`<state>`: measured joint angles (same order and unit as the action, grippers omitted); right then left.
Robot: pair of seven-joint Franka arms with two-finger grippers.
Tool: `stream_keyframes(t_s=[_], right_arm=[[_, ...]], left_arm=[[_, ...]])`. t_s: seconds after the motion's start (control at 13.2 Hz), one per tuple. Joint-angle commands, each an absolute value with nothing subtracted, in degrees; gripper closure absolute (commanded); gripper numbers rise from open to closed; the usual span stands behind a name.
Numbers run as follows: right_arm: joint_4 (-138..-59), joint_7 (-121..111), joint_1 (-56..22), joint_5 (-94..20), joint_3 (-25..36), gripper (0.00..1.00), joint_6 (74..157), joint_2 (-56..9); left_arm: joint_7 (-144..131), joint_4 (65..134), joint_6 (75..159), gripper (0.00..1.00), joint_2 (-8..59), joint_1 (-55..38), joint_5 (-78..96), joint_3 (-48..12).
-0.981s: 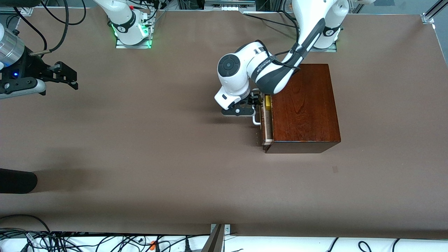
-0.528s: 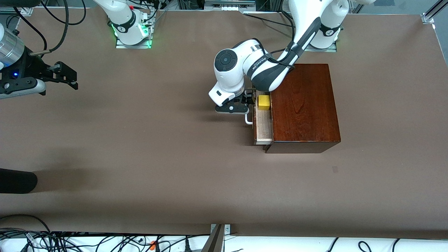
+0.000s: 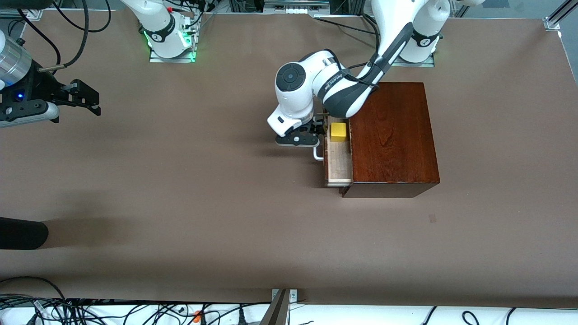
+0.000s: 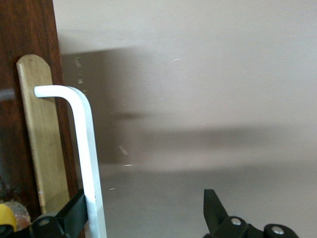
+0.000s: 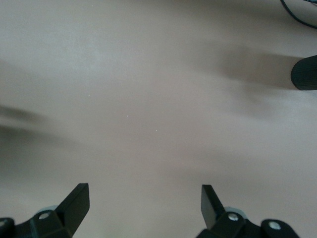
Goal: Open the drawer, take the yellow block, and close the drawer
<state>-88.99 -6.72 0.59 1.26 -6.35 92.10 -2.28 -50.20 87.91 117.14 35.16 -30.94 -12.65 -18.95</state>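
The glossy dark wooden box (image 3: 390, 135) stands near the left arm's base. Its drawer (image 3: 337, 168) is pulled partway out toward the right arm's end, showing the pale tray floor. The yellow block (image 3: 338, 132) sits in the tray's end farther from the front camera. My left gripper (image 3: 319, 131) (image 4: 143, 198) is open at the white handle (image 3: 318, 155) (image 4: 88, 148). One finger (image 4: 74, 210) is hooked between the handle and the drawer front (image 4: 25, 29); the other stands well clear. My right gripper (image 3: 88, 101) (image 5: 143, 191) waits open above bare table at the right arm's end.
A black rounded object (image 3: 22, 232) (image 5: 304, 72) juts in over the table at the right arm's end, nearer the front camera. Cables (image 3: 90, 311) lie along the table's front edge. Brown tabletop (image 3: 203, 180) stretches between the drawer and the right gripper.
The drawer has slid farther out toward the right arm's end, uncovering the whole yellow block. My left gripper moved that way with the handle. The right arm has not moved.
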Motion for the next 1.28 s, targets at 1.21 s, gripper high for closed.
stream_keyframes(t_s=[1.21], right_arm=[[-88.1, -8.6, 1.1, 2.1, -6.2, 0.0, 88.8, -6.3]], left_arm=[[-27.5, 72.9, 86.1, 0.0, 23.0, -14.9, -6.0, -19.2]])
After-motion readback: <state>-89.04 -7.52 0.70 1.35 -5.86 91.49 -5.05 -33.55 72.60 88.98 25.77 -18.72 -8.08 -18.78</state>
